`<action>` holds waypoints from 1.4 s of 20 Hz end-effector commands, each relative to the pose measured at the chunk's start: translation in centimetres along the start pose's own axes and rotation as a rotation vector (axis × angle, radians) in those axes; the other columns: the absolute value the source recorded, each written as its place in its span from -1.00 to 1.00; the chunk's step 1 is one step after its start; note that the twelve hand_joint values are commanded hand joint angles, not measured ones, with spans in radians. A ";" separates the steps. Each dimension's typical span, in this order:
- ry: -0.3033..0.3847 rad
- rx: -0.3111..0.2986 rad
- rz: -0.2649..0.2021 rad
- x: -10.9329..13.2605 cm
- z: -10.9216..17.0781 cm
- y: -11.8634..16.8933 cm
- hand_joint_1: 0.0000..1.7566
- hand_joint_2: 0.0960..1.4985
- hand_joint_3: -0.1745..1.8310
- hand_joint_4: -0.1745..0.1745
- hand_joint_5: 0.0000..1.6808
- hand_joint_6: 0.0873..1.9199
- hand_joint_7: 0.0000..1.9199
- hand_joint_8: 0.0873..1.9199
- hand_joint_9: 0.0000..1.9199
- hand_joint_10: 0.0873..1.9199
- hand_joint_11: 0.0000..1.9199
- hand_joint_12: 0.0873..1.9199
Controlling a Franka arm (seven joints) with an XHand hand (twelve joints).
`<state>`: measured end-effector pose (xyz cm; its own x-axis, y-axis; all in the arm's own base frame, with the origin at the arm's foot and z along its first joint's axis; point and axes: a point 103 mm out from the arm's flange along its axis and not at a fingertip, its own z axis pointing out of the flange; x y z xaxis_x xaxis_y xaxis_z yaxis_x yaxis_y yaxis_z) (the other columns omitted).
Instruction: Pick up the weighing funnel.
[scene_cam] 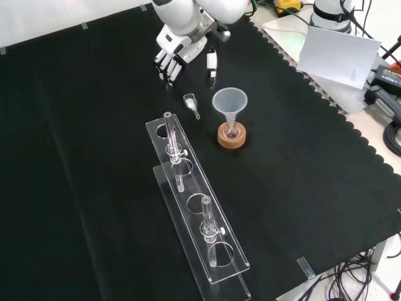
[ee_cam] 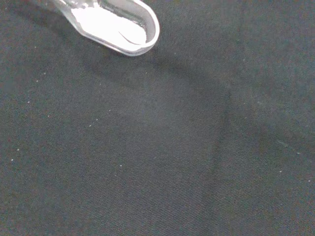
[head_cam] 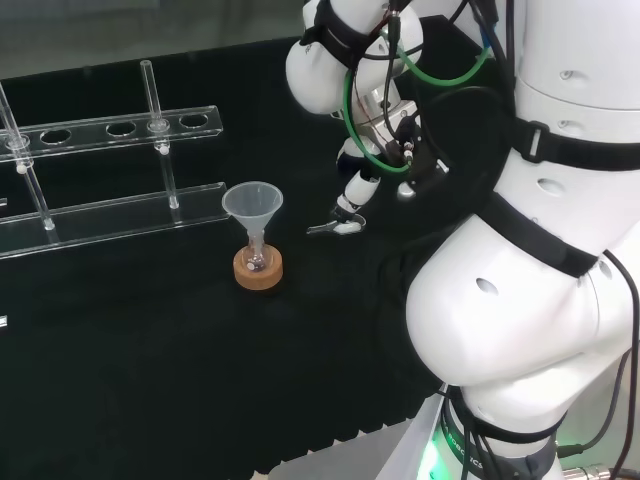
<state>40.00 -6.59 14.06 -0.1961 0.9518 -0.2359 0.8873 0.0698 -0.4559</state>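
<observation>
No text, label, number or sign can be read in any view. The white sheet (scene_cam: 338, 53) beyond the cloth in the front view carries one small dark mark, too small to make out.
</observation>
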 end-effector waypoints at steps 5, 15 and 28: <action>-0.013 0.037 -0.014 1.3 0.7 0.9 -0.41 -0.04 -0.82 0.09 -0.38 -1.00 -0.32 -0.60 -0.64 -0.31 -1.00 0.40; -0.006 0.020 -0.006 2.1 1.7 1.5 -0.38 -0.03 -0.82 0.16 -0.31 -1.00 -0.24 -0.64 -0.58 -0.36 -1.00 0.41; -0.010 0.025 -0.009 1.9 3.1 1.9 -0.34 -0.02 -0.81 0.22 -0.24 -1.00 -0.16 -0.69 -0.49 -0.43 -1.00 0.43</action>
<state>39.98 -5.31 10.35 -0.2051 0.9483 -0.2423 0.8777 0.0686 -0.4743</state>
